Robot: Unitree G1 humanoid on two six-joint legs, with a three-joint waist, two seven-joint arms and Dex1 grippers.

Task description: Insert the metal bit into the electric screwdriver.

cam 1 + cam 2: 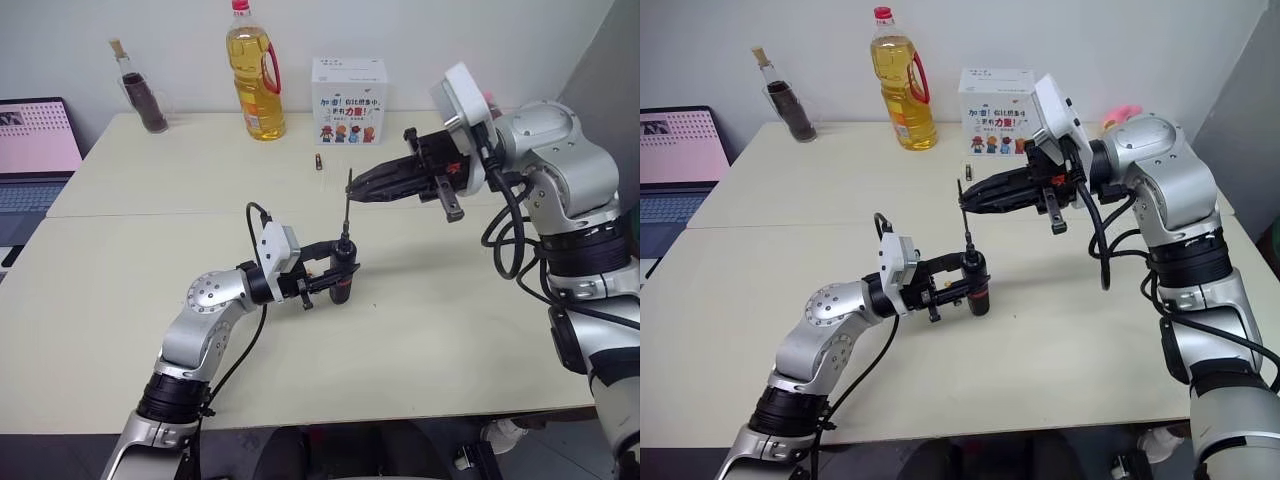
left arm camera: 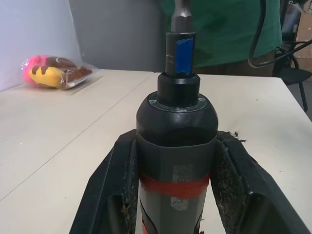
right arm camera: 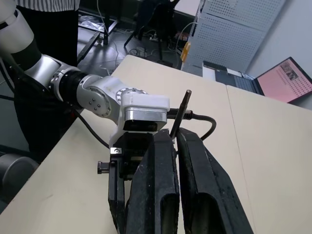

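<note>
- A laptop [image 1: 35, 150] with a pink screen sits at the far left edge, off the counter [image 1: 120, 290].
- At the counter's far left stands a small dark bottle [image 1: 140, 92] with a cork-coloured top.
- Right of it, along the far edge, is a tall bottle of yellow oil [image 1: 255, 75] with a red cap.
- A small dark cylinder [image 1: 319, 161] lies on the counter just near of the oil bottle and the white box [image 1: 349, 100], which bears cartoon figures and stands further right.
- The left hand [image 1: 335, 272] is clenched on the electric screwdriver [image 1: 343, 275], holding it upright near the counter's middle, its nose pointing up.
- The electric screwdriver has a black body with a red band; in the left wrist view a blue mark shows on its narrow nose.
- The metal bit [image 1: 346, 205] is a thin dark rod, standing almost upright, its lower end in the nose of the electric screwdriver.
- The right hand [image 1: 356, 186], reaching in from the right above the left hand, is clenched on the upper part of the metal bit.
- A pink and yellow packet [image 2: 56, 71] lies on the counter's far right side.
- Nothing stands between the two hands but the bit itself.
</note>
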